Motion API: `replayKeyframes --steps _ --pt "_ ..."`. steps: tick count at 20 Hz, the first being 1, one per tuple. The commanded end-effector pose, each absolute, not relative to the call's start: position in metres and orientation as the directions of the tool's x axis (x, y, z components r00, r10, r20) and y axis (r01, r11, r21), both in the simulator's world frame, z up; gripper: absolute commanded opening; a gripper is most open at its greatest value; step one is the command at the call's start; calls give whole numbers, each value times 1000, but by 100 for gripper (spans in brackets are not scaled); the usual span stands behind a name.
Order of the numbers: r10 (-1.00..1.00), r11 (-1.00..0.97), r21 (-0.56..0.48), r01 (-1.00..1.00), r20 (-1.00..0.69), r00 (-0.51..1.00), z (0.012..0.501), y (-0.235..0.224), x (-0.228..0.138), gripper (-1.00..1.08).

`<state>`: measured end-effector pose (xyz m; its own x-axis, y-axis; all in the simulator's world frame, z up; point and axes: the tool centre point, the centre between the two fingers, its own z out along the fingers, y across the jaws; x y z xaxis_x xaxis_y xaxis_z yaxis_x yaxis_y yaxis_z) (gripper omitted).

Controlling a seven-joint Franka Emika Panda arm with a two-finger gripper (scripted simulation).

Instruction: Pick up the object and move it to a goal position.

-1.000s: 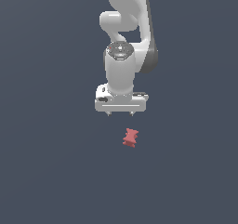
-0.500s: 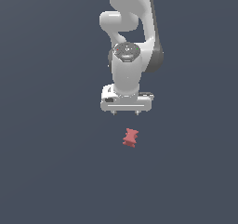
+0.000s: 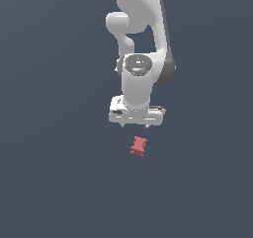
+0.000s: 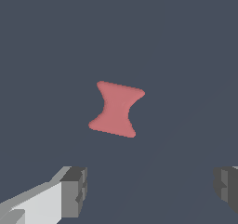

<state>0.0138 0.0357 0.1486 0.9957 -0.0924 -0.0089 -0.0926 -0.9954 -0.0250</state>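
- White robot gripper (image 3: 136, 127): fingertips barely visible in the exterior view; jaws spread wide, holding nothing.
- Small matte red pinched-waist block (image 3: 139, 146) lies at 6 o'clock, apart.
- Gripper now lower, nearer the block.

Glossy white robot arm (image 3: 141, 39) with rounded segments, a dark grey side band, grey disc joint cap, dark grey fingertip pads (image 4: 74, 190).
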Motion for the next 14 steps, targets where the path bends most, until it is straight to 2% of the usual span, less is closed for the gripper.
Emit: replayKeyframes --steps 1,14 --pt "-125 -992 -22 -125 -9 992 140 39 21 100" --pt "-285 -959 -2 -285 -1 959 95 56 54 100"
